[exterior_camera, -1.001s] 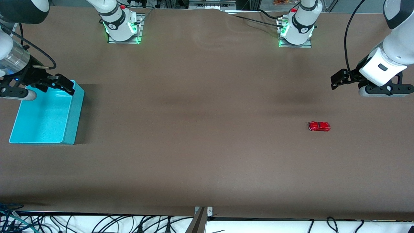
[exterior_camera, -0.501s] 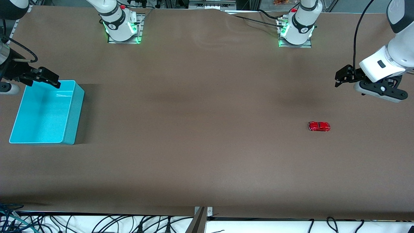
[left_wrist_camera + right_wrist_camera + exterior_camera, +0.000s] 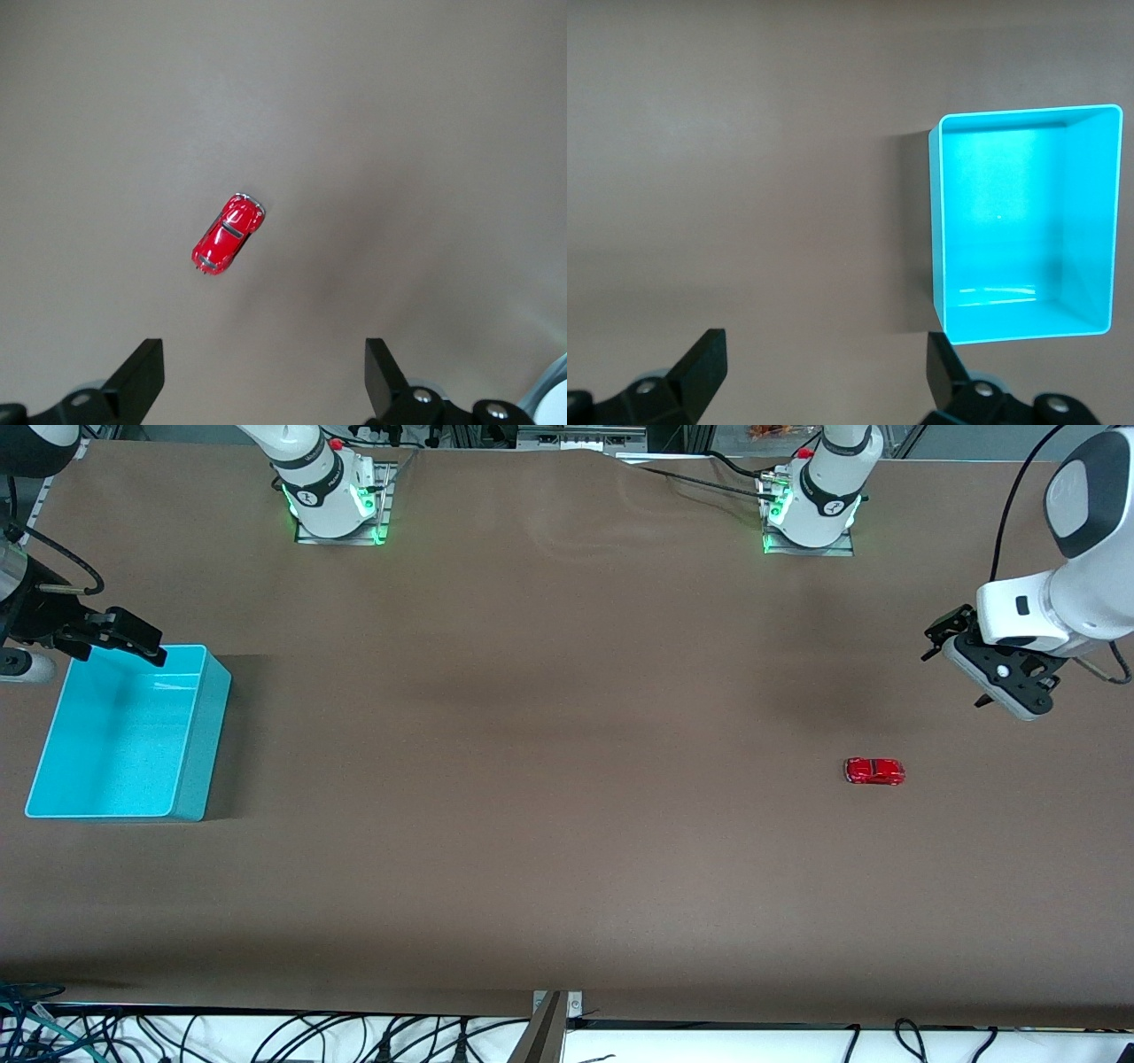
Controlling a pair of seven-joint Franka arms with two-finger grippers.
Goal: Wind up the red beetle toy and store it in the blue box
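Sitting on its wheels on the bare brown table (image 3: 567, 779), the red beetle toy (image 3: 874, 771) lies toward the left arm's end, untouched and on its own, well apart from everything else. In the left wrist view the red beetle toy (image 3: 227, 235) shows whole from above, with dark windows and a glossy shell, and nothing grips it or touches it. The left gripper (image 3: 961, 657) hangs in the air over the table close to that end's edge, above a patch farther from the front camera than the toy, and its jaws stand spread wide with nothing between them; both black fingers (image 3: 142, 379) show at the edge of its wrist view with a broad gap. At the right arm's end of the table stands the blue box (image 3: 204, 726), open-topped and empty as far as its bottom shows, and the right wrist view looks straight down into the blue box (image 3: 1090, 221) and finds only its flat floor. The right gripper (image 3: 89, 642) hovers over the box's farther edge, jaws likewise spread and empty, and that arm appears to wait. By my judgement the task has hardly begun: the toy is not yet picked up, no winding shows, and the box holds nothing. What is left is the whole job, namely grasping the toy, winding it, carrying it the length of the table and setting it in the box.
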